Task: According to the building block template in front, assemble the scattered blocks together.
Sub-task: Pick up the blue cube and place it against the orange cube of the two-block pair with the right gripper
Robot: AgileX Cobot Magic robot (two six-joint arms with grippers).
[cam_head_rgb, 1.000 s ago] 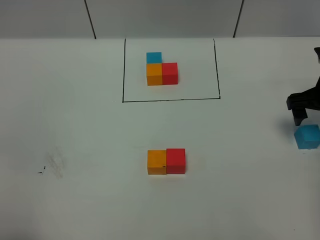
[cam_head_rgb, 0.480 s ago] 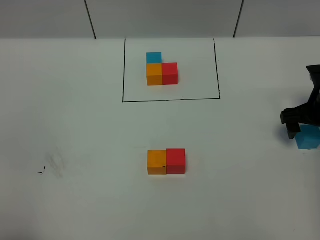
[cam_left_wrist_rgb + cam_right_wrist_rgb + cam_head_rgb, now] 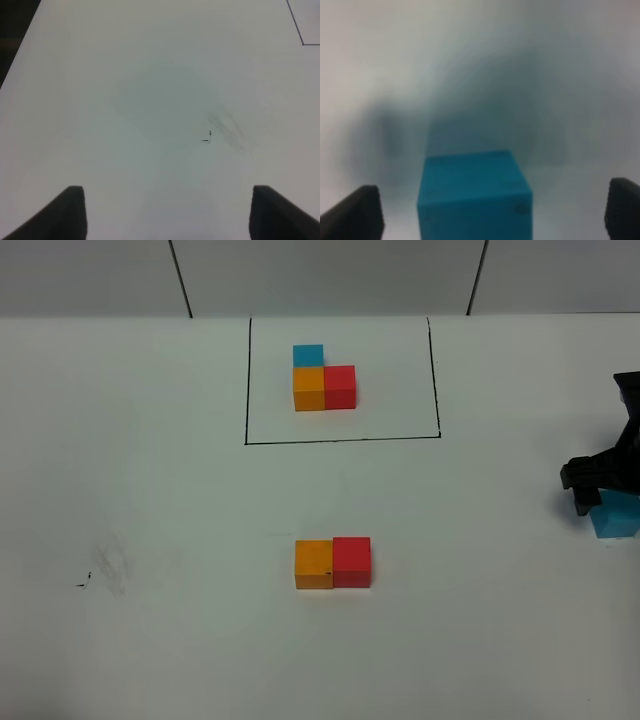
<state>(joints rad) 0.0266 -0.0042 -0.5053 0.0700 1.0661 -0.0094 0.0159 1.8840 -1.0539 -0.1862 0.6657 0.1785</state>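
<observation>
Two of three joined, judging by the layout: find the small plain orange cube (image 3: 313,565) and the small plain red cube (image 3: 352,562) touching side by side mid-table on the white tabletop (image 3: 150,490), copying the near row of the building block template (image 3: 325,380), the L-shaped blue, orange and red cluster inside the thin black drawn rectangle (image 3: 340,440) farther back. Reads as a pair with its long axis left to right in the high view, parallel to the template's orange-red row, orange on the left as there. Leaves only the small sky-blue cube (image 3: 617,520) outstanding, well apart at the right edge, partly hidden by the right gripper (image 3: 488,207). Straddles that cube with jaws spread wide, table showing on each side, so nothing gripped yet; set low around it presumably to close on opposite faces. Has no long axis, being a cube; sits roughly square to the jaws, though too blurred to be sure. Belongs, by the template, behind the orange cube. Holds nothing in the left gripper (image 3: 175,212) either: jaws parted over bare table near a faint smudge (image 3: 227,130), probably parked clear.
</observation>
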